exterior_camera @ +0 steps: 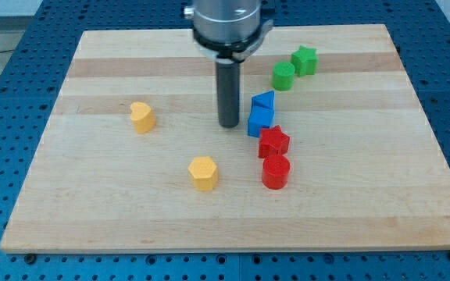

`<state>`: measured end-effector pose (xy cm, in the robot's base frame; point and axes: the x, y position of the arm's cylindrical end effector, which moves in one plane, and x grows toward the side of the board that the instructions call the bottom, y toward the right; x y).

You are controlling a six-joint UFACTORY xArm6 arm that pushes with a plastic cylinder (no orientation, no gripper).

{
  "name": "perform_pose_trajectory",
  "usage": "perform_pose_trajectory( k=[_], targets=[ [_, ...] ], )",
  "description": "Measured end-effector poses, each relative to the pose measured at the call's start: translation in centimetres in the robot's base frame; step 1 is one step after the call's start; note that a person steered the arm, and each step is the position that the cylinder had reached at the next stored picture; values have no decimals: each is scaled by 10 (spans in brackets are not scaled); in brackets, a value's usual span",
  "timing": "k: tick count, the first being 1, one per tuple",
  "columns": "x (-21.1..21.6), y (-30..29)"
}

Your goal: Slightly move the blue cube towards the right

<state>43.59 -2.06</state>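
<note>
My tip (228, 125), a plain rod with no gripper to open or close, stands on the wooden bench (92, 211) just beside the small blue cube (260, 122), which lies at its 3 o'clock.

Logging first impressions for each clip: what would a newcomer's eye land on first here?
The dark rod dropping from the view's top centre, my tip resting just left of the blue cube. Next, the curved chain of blocks at the right: green star, green cylinder, blue triangular block, the cube, red star, red cylinder.
</note>
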Motion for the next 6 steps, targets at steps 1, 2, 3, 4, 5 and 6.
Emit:
perform_pose_trajectory(
  k=[1, 2, 3, 4, 5, 6],
  targets=[
    [17, 0],
    [18, 14],
    [15, 28],
    [11, 37],
    [10, 36],
    [1, 21]
  ],
)
